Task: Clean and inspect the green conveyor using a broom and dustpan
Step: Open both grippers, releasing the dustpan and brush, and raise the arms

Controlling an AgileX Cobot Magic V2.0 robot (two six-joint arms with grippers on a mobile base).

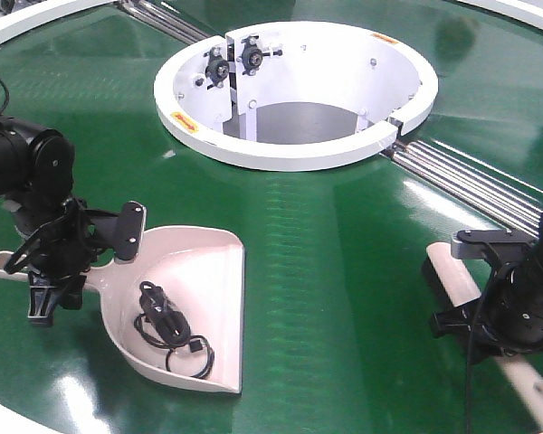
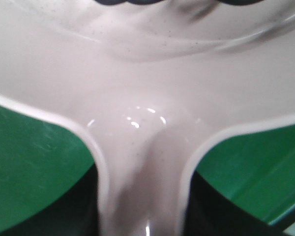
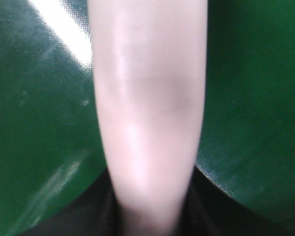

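The green conveyor (image 1: 326, 235) spreads glossy and dark under both arms. On its left lies the pinkish-beige dustpan (image 1: 204, 271), flat on the belt with its lip facing right. My left gripper (image 1: 59, 271) is shut on the handle of the dustpan (image 2: 147, 123); in the left wrist view the dark jaws press both sides of the handle, left gripper (image 2: 145, 216). At the right, the broom (image 1: 457, 285) lies angled toward the front edge, its black bristles partly hidden by the arm. My right gripper (image 1: 489, 312) is shut on the broom (image 3: 147, 98), right gripper (image 3: 150, 209).
A black cable with a small plug (image 1: 167, 330) lies coiled inside the dustpan. The white ring-shaped hub (image 1: 294, 149) stands behind, with steel rollers (image 1: 471, 181) running off to the right. A white rim (image 1: 18, 27) curves at the far left.
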